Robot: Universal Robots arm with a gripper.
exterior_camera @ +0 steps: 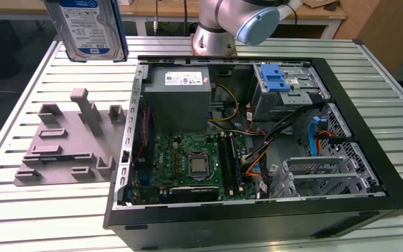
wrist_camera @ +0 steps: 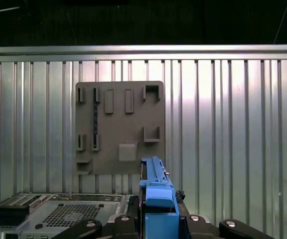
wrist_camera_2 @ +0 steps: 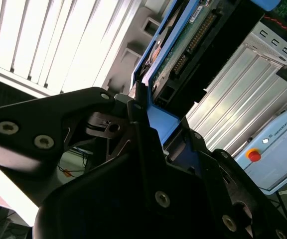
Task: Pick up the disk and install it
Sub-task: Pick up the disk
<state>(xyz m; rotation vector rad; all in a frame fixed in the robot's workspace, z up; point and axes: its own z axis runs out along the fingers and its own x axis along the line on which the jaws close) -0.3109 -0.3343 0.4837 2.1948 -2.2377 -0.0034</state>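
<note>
There is one disk point(exterior_camera: 89, 29) at the upper left of the exterior view. One grey fixture plate point(exterior_camera: 61, 152) lies at the left. One open computer case point(exterior_camera: 257, 223) fills the centre, holding one power-supply box point(exterior_camera: 180, 97) and one motherboard point(exterior_camera: 187, 163). One robot arm point(exterior_camera: 240, 21) stands at the top.

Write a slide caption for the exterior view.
The disk hangs above the table, near the grey fixture plate and open computer case.
</note>
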